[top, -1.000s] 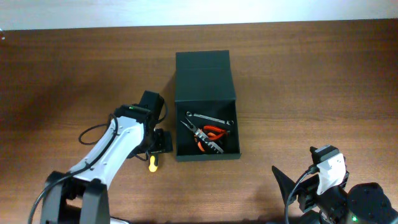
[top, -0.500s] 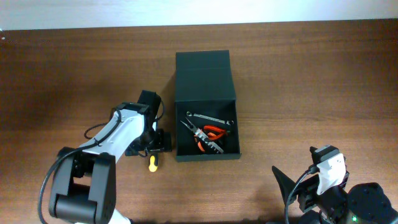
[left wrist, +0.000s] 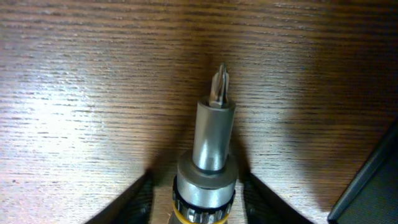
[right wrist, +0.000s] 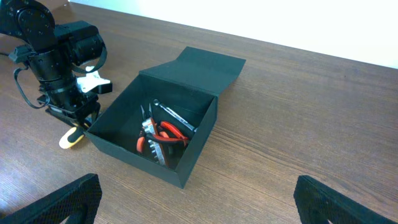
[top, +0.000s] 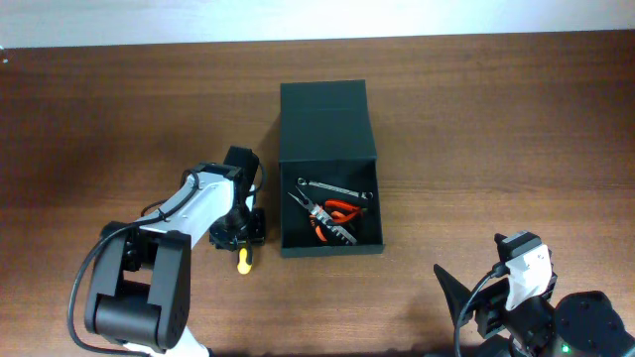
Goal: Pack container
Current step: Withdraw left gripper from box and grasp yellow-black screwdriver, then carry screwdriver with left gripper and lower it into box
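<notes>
The container point(top: 281, 203) is a dark box standing open at the table's middle, its flap lid point(top: 323, 121) folded back. It holds orange-handled pliers point(top: 335, 212) and a steel wrench point(top: 335, 188). Left of it lies a yellow-handled screwdriver point(top: 242, 260), with its steel bit and collar point(left wrist: 214, 137) in the left wrist view. My left gripper point(left wrist: 198, 183) straddles it, its fingers point(left wrist: 134, 202) close beside the collar with thin gaps. Contact with the handle is hidden. My right gripper point(right wrist: 196, 193) is wide open near the table's front right, with nothing in it.
The container's corner point(left wrist: 373, 180) stands just right of the left gripper. From the right wrist, the left arm point(right wrist: 56, 56) stands against the container's point(right wrist: 155, 165) left wall. Bare wood point(top: 496, 149) surrounds the box.
My left gripper's fingers have drawn in from wide open to either side of the screwdriver, and the left arm has sunk lower over it. The right arm has stayed still.
</notes>
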